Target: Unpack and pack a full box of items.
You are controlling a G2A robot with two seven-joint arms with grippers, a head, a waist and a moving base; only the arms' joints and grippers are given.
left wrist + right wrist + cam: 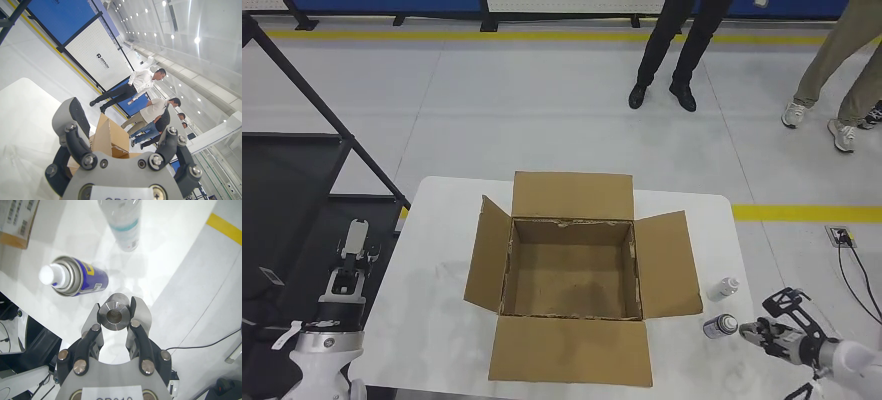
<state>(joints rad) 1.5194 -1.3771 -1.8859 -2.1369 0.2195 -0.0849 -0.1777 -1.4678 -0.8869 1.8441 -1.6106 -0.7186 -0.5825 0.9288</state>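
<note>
An open cardboard box (572, 352) stands mid-table with all flaps folded out and a bare inside; several flaps show in the left wrist view. My right gripper (115, 312) is shut on a short steel cylinder (114, 313), just over the table's right front edge (754, 333). Close beside it stand a blue spray can with a white cap (79, 277) (720, 326) and a white bottle (124, 226) (727, 288). My left gripper (122, 113) is open and holds nothing, off the table's left side (356, 236).
The white table (442, 300) has free room left of the box. A black frame (332, 130) stands at the far left. A yellow floor line (802, 212) runs past the table's right side, and a cable (208, 344) lies on the floor.
</note>
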